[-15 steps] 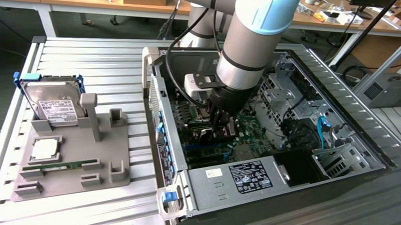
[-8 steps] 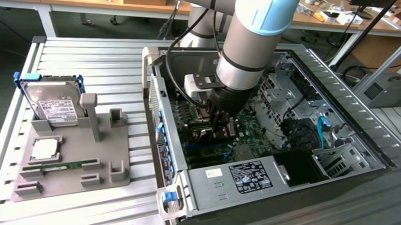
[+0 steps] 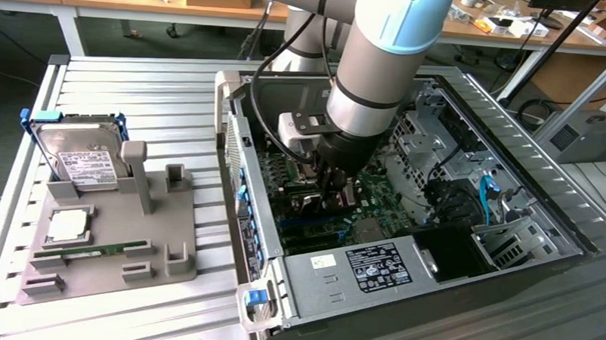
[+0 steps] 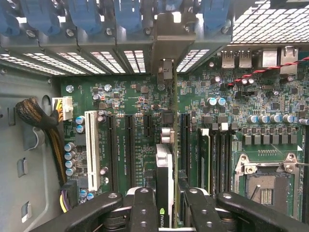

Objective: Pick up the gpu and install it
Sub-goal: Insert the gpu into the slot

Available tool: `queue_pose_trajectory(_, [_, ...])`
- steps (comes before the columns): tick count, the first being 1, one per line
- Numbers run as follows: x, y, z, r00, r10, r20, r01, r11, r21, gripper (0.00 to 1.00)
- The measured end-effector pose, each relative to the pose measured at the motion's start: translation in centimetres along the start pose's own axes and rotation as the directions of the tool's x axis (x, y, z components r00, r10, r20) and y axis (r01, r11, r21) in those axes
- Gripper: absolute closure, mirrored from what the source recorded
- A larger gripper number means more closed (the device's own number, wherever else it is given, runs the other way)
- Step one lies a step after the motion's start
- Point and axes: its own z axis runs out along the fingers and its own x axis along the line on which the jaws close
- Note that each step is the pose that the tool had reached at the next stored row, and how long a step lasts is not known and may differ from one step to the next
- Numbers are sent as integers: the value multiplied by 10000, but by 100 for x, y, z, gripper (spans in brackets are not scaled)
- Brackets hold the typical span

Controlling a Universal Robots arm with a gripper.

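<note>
Slatted metal table point(image 3: 165, 82) bearing a grey parts stand point(image 3: 171, 211) toward the exterior view's left edge, with an open computer case point(image 3: 460, 311) just beside it.

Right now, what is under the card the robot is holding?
Under the gpu, gripped edge-on between the fingers, lies the green motherboard with its long black slots. The strip straight beneath the card is covered by it, so that slot cannot be seen.

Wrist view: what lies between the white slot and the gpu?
Two long black slots and one short black slot, all empty, lie between the white slot and the gpu; the wrist view shows it.
</note>
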Motion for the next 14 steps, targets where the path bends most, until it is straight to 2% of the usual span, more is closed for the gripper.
queue_pose_trajectory(14, [0,0,13,10000,0,-1,0,10000,0,73])
